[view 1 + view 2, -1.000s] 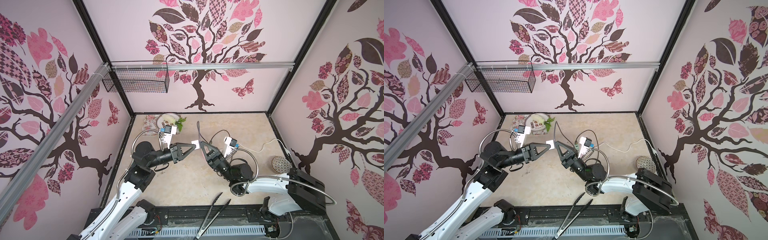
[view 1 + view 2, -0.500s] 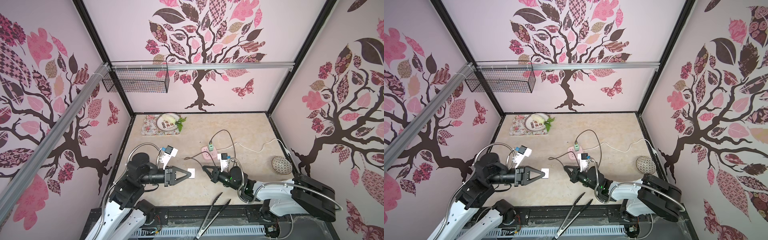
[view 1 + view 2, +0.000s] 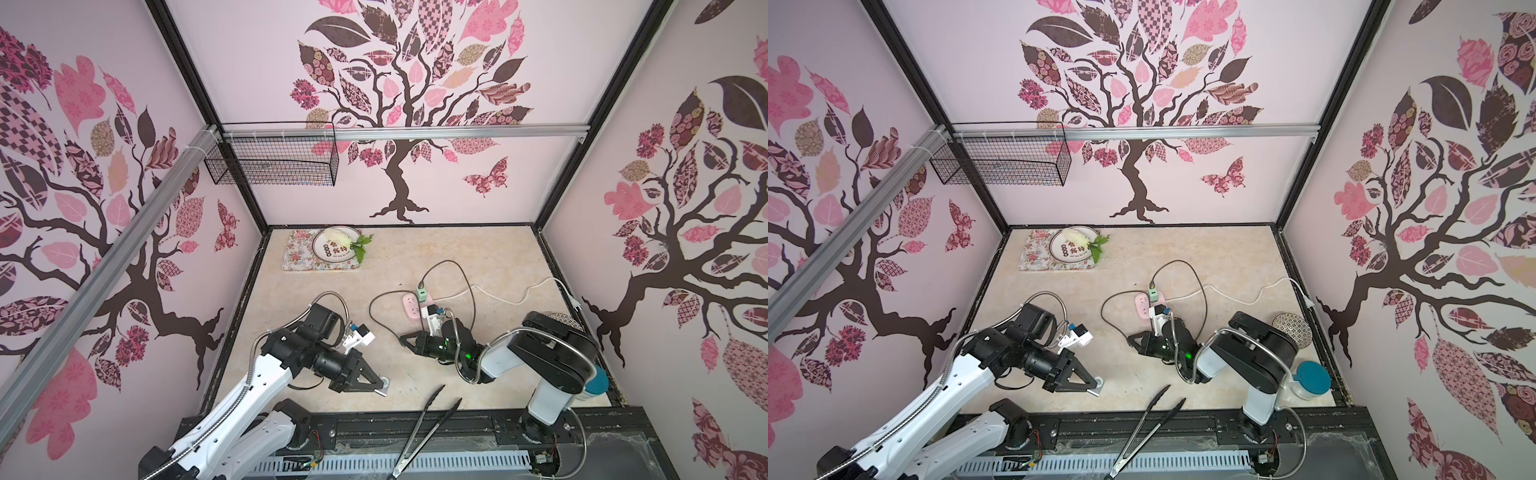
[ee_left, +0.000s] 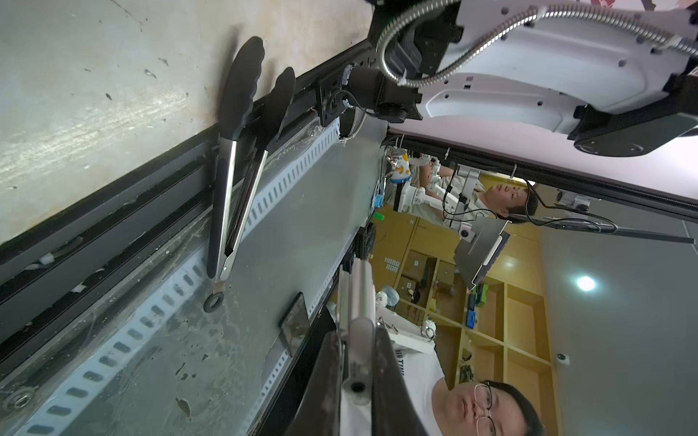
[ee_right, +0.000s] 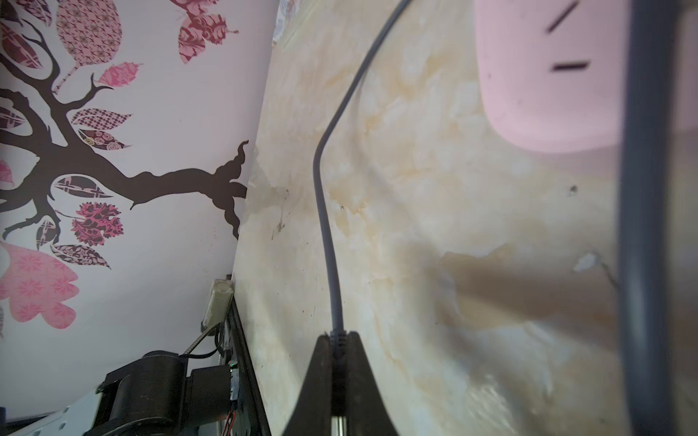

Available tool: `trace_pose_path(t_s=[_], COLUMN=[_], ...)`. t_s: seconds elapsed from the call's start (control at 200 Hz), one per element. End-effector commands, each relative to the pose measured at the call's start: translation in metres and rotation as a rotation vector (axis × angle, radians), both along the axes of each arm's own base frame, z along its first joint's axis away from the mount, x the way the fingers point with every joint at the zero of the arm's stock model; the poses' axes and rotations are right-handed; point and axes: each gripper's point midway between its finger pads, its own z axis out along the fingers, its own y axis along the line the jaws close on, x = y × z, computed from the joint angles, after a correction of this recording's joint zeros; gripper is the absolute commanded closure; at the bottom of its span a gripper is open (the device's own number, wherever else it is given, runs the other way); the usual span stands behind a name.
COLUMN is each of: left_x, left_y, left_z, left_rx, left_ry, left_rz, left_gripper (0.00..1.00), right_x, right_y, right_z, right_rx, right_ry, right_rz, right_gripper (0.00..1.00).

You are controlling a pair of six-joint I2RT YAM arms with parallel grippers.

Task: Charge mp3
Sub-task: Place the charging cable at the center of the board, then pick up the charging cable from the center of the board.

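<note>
Near the bench (image 3: 316, 291) front, the left claw (image 3: 379, 389) clenches the mp3 (image 3: 385, 385). Farther back and to its right, well apart, the right claw (image 3: 402, 340) pinches the grey cable plug (image 5: 337, 341), aimed leftward, so the mp3 lies left and nearer. Beyond sits the pink strip (image 3: 410, 306).

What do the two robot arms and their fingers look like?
Both the left arm and the right arm have white shells and black joints, each with a ribbed silver hose. The fingers are black, tapering to a point. Green lights glow on the right arm.
</note>
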Motion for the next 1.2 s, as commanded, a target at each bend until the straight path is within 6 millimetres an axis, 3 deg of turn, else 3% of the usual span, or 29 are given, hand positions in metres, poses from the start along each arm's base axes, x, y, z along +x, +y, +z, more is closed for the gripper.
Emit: trace_pose_path(t_s=[0.0,0.205,0.295,0.38,0.525,0.665,0.815,0.95,1.1,1.195], left_x=[-0.011,-0.01,-0.007,-0.008,-0.011,-0.01,-0.013,-0.018,-0.028,-0.039], left_y=[0.002,0.003,0.002,0.003,0.004,0.005,0.007,0.01,0.015,0.021], left_z=[-0.011,-0.032,-0.028,-0.029,-0.025,-0.019,-0.016,-0.01,-0.009,-0.009], left_rx=[-0.02,0.03,0.016,0.019,0.007,0.004,-0.004,-0.024,-0.025,-0.003], left_ry=[0.04,0.064,0.027,0.019,0.004,-0.034,-0.051,-0.068,-0.043,-0.018], left_rz=[-0.04,-0.045,-0.056,-0.055,-0.048,-0.032,-0.026,-0.016,-0.004,-0.014], left_gripper=[1.0,1.0,1.0,1.0,1.0,1.0,1.0,1.0,1.0,1.0], right_x=[-0.009,-0.008,-0.006,-0.006,-0.008,-0.006,0.015,0.034,0.037,0.023], right_y=[0.021,0.035,0.036,0.037,0.035,0.027,0.025,0.022,0.04,0.057], right_z=[0.002,-0.019,-0.026,-0.031,-0.033,-0.025,-0.007,-0.003,-0.001,-0.007], right_rx=[0.097,0.07,0.046,0.012,-0.087,-0.215,-0.374,-0.528,-0.557,-0.605], right_ry=[0.1,0.174,0.201,0.219,0.219,0.136,-0.03,-0.099,-0.12,-0.144], right_rz=[0.133,0.184,0.184,0.19,0.227,0.257,0.285,0.3,0.384,0.484], right_gripper=[1.0,1.0,0.87,0.82,0.57,0.56,0.6,0.65,0.66,0.66])
